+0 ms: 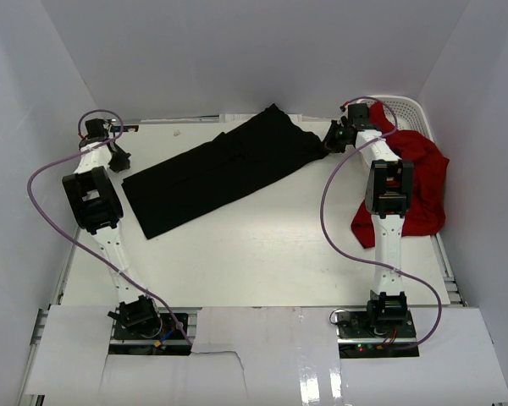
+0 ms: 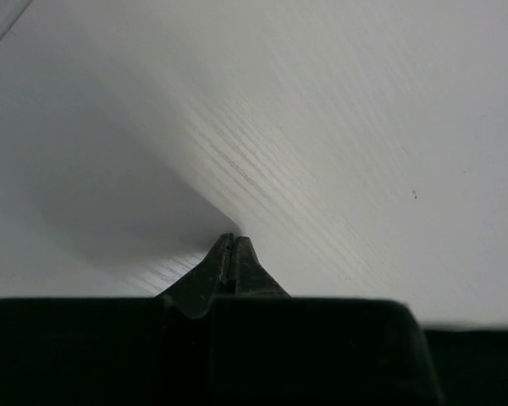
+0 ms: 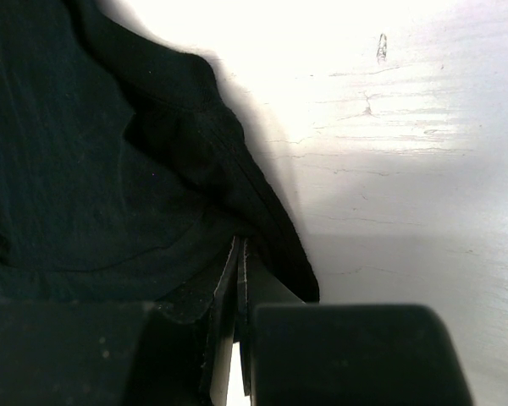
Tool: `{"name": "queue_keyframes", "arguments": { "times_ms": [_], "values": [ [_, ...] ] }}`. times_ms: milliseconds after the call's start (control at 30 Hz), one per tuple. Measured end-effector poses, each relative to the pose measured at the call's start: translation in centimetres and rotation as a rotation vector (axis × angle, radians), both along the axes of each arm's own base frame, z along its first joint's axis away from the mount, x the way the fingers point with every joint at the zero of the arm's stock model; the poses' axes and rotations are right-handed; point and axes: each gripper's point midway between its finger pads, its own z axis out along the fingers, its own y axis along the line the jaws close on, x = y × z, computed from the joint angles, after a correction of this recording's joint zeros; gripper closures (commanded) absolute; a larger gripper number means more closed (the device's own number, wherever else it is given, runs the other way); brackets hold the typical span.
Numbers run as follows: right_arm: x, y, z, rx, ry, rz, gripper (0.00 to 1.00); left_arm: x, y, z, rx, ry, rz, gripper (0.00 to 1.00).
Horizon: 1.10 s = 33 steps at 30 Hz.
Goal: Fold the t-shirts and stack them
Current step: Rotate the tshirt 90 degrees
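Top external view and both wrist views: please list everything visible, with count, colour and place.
black t-shirt: one, black, spread as a long strip lying diagonally across the far middle of the table
red t-shirt: one, red, crumpled at the far right, beside and behind the right arm
basket: one, white lattice, far right corner
table: one, white, under everything
purple cables: two, one looping along each arm
left arm: one, white and black, far left; jaws shut over bare table
right arm: one, white and black, right side; jaws shut at the black t-shirt's right-end hem, pinch unclear
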Motion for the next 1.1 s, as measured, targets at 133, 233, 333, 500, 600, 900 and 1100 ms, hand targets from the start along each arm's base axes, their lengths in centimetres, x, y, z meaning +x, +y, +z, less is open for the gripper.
{"name": "queue_keyframes", "arguments": {
  "times_ms": [133, 233, 333, 500, 600, 900, 1100],
  "values": [
    [0.0, 0.0, 0.0, 0.0, -0.001, 0.001, 0.92, -0.7, -0.3, -0.1, -0.002, 0.001, 0.0, 1.0],
    [0.0, 0.0, 0.1, -0.001, -0.002, 0.001, 0.92, -2.5, -0.8, -0.3, -0.01, 0.029, 0.006, 1.0],
    [0.0, 0.0, 0.2, -0.001, -0.001, 0.001, 0.92, -4.7, -1.4, -0.5, -0.02, 0.066, 0.015, 1.0],
    [-0.1, 0.0, 0.2, 0.003, 0.012, -0.003, 0.92, -8.2, -2.7, -0.6, -0.037, 0.109, 0.016, 1.0],
    [0.1, 0.1, 0.2, 0.014, 0.015, -0.011, 0.92, -10.2, -3.6, -0.7, -0.047, 0.13, 0.012, 1.0],
    [1.0, 0.6, 0.3, 0.056, -0.004, -0.03, 0.92, -15.2, -8.0, -0.9, -0.082, 0.206, -0.076, 1.0],
    [1.8, 0.8, 0.4, 0.093, -0.023, -0.041, 0.92, -17.4, -11.1, -1.0, -0.088, 0.231, -0.156, 1.0]
  ]
}}
